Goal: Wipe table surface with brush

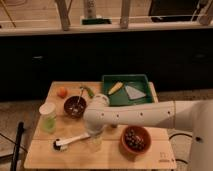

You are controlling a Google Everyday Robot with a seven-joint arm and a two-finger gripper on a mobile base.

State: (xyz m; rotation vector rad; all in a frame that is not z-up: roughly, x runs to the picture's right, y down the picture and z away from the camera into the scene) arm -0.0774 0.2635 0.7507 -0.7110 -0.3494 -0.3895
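The table surface is a light tan wooden top that carries all the items. The brush lies flat on its front left part, with the white handle running right and the dark bristle head at the left end. My white arm reaches in from the right and bends down over the middle of the table. The gripper hangs under the wrist, right at the handle's right end. The wrist hides most of the gripper, and contact with the handle does not show.
A green tray at the back right holds a yellow item and a blue-grey sponge. A dark bowl, an orange, a green vegetable, a green cup, a clear glass and a brown bowl of dark fruit stand around.
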